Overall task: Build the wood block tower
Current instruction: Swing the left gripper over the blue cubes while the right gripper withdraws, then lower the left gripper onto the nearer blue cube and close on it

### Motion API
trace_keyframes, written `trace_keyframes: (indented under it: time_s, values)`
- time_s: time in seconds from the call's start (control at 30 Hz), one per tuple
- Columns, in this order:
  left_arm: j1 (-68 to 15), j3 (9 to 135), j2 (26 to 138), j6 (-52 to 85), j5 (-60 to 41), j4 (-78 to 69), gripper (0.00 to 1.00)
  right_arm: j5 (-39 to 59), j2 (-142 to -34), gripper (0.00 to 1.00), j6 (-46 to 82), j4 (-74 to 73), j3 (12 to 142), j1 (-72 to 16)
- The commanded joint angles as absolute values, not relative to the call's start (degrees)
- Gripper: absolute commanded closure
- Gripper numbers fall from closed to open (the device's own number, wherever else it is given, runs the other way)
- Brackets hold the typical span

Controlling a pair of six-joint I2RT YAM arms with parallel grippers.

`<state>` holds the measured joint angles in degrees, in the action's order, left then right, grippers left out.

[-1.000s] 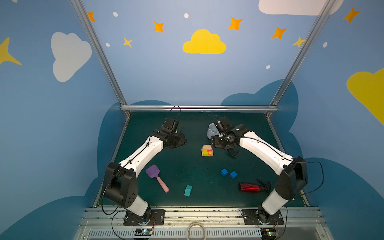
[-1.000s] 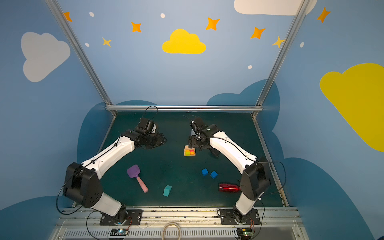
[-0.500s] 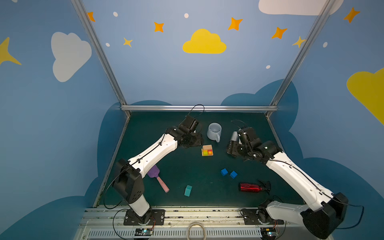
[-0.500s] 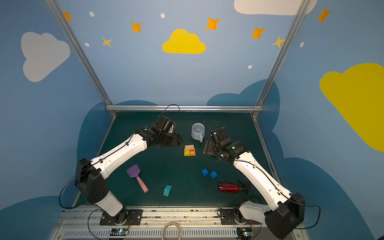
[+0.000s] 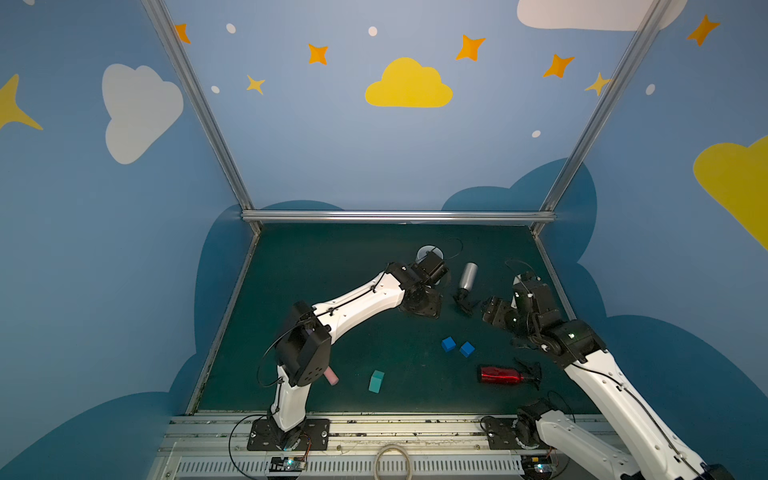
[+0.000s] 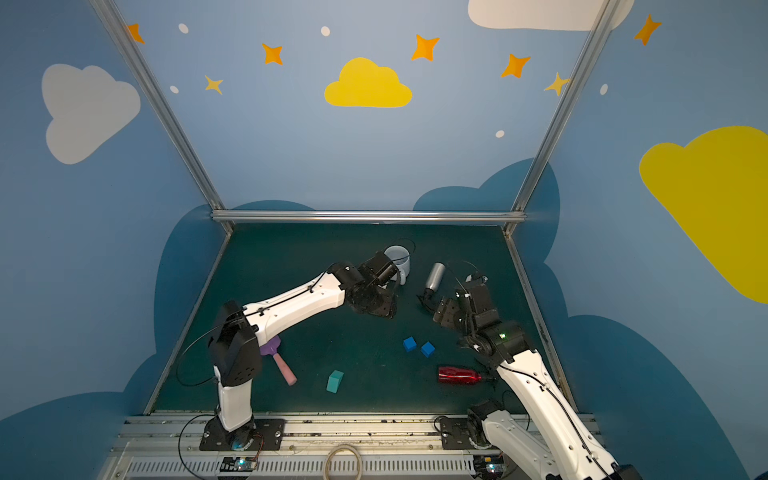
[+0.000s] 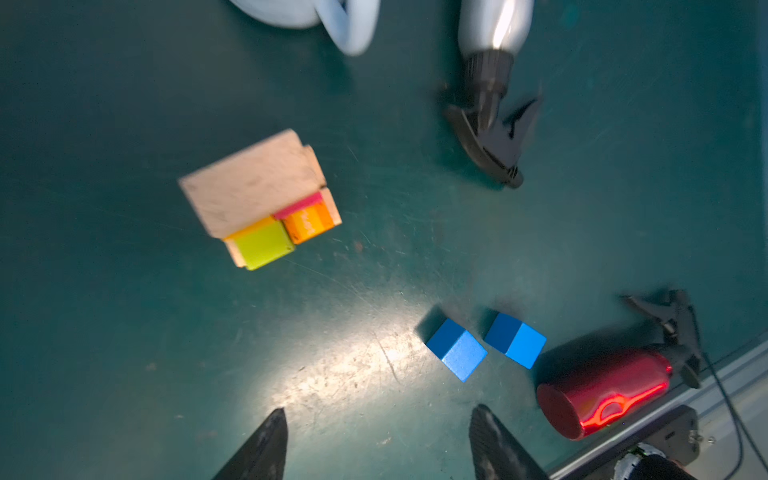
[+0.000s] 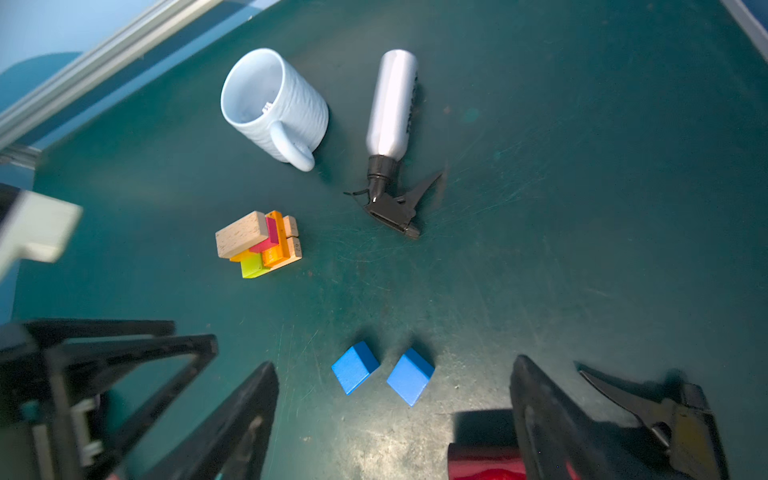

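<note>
Two blue cubes point(image 5: 448, 344) point(image 5: 467, 349), one teal block point(image 5: 376, 381)

Top views: even light, walls bright, mat point(image 5: 332, 270) dimmer. Wide-angle lens splays the posts point(image 5: 199, 108) toward the edges.
Left wrist view: broad glare patch on the mat; tower point(image 7: 257, 195) smeared by motion blur; red bottle point(image 7: 598, 390) carries a hot streak.
Right wrist view: tower sharp; blue cubes point(image 8: 355, 368) throw short dark shadows; left arm point(image 8: 37, 228) blurred.
</note>
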<state>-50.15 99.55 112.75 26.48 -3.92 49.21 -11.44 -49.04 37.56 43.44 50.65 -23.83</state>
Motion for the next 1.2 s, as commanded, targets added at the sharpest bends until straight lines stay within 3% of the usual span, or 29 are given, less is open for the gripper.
trace_keyframes:
  time_s: [0.0,0.57,1.03,1.17]
  values:
    - [-51.37,102.49,115.93,25.59,-2.90,53.47,0.29,-11.09,-47.19,0.14,38.10,43.37,48.71,-22.30]
    - [-57.17,115.31,130.20,23.86,-3.69,59.97,0.24,-7.65,-42.39,0.15,37.84,43.24,43.80,-16.87]
    - [-58.95,117.12,134.32,18.16,-5.71,60.28,0.27,-5.20,-40.50,0.14,37.70,42.73,41.23,-14.72]
    - [-58.98,118.86,135.68,17.54,-5.55,60.68,0.33,-4.83,-40.51,0.14,37.65,42.45,40.96,-14.50]
